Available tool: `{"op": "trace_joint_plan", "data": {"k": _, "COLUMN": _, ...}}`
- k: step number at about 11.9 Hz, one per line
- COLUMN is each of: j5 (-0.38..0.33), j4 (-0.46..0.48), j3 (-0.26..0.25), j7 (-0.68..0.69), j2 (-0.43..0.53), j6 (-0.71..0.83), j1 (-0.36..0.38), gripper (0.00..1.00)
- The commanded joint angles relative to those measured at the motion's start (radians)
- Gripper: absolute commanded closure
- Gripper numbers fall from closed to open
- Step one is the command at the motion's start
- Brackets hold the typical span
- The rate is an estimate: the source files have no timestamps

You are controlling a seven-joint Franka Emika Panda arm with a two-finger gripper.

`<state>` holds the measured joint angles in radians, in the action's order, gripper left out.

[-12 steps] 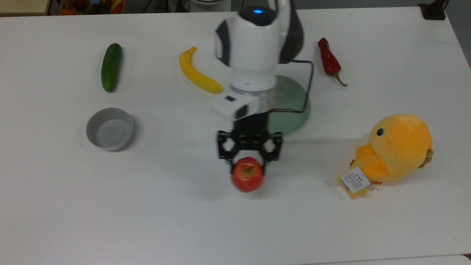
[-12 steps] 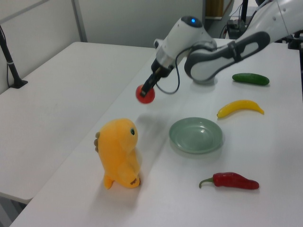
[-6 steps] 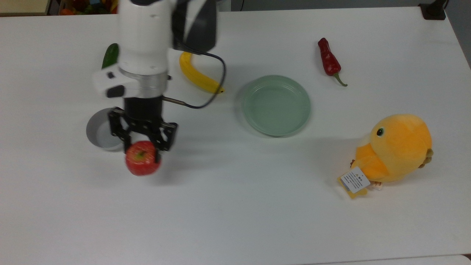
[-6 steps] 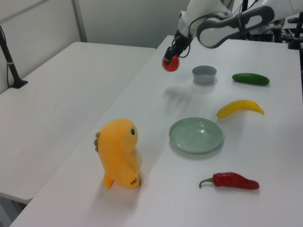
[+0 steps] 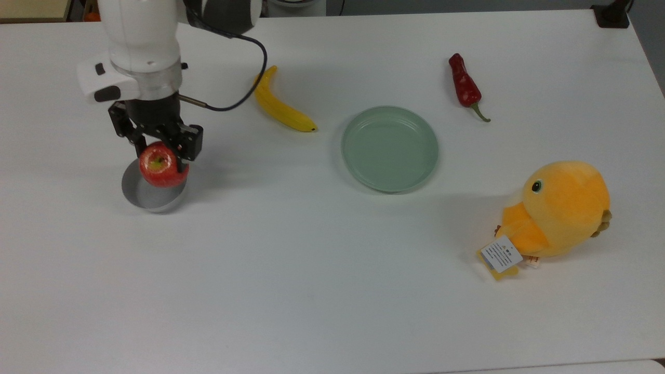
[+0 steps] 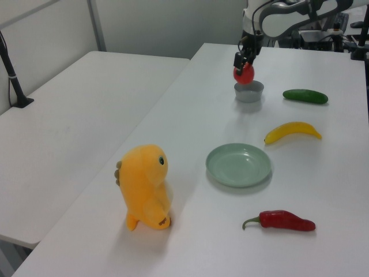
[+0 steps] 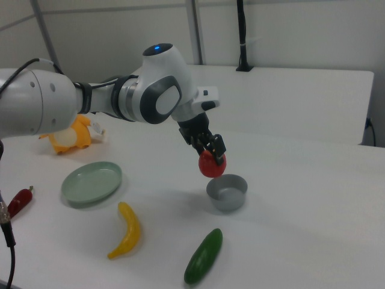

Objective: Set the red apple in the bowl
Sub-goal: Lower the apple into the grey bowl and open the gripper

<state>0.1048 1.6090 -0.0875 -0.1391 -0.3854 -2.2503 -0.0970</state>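
Red apple clamped between the black fingers of the hand, at the left of the top view, held in the air just above the grey bowl and overlapping its upper rim in the frame. Not yet inside: in the right view, at mid-frame, apple hanging clear above the bowl, a small gap between them. Same in the left view, at the upper right of the frame: apple in the hand, right over the bowl. White tabletop underneath. Yellow banana at upper centre of the top view, pale green plate to its right, dark red chili at the upper right, orange plush chick at the right edge. Green cucumber low in the right view, near the bowl.
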Motion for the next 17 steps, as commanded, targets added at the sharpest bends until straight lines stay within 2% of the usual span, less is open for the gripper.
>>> {"op": "trace_joint_plan", "data": {"k": 1, "j5": 0.006, "j4": 0.058, "j3": 0.008, "j7": 0.055, "j2": 0.054, "j6": 0.049, "j1": -0.043, "gripper": 0.71}}
{"op": "trace_joint_plan", "data": {"k": 3, "j5": 0.006, "j4": 0.048, "j3": 0.009, "j7": 0.056, "j2": 0.019, "j6": 0.025, "j1": -0.066, "gripper": 0.71}}
{"op": "trace_joint_plan", "data": {"k": 8, "j5": 0.006, "j4": 0.037, "j3": 0.011, "j7": 0.052, "j2": -0.039, "j6": -0.097, "j1": -0.063, "gripper": 0.68}}
{"op": "trace_joint_plan", "data": {"k": 9, "j5": 0.006, "j4": 0.035, "j3": 0.011, "j7": 0.047, "j2": -0.059, "j6": -0.112, "j1": -0.061, "gripper": 0.58}}
{"op": "trace_joint_plan", "data": {"k": 10, "j5": 0.006, "j4": 0.035, "j3": 0.011, "j7": 0.044, "j2": -0.067, "j6": -0.123, "j1": -0.061, "gripper": 0.22}}
{"op": "trace_joint_plan", "data": {"k": 11, "j5": 0.010, "j4": 0.035, "j3": 0.014, "j7": 0.044, "j2": -0.073, "j6": -0.124, "j1": -0.059, "gripper": 0.00}}
{"op": "trace_joint_plan", "data": {"k": 16, "j5": 0.007, "j4": 0.035, "j3": 0.015, "j7": 0.042, "j2": -0.061, "j6": -0.104, "j1": -0.055, "gripper": 0.00}}
{"op": "trace_joint_plan", "data": {"k": 17, "j5": 0.007, "j4": 0.032, "j3": 0.017, "j7": 0.044, "j2": -0.052, "j6": -0.053, "j1": -0.056, "gripper": 0.00}}
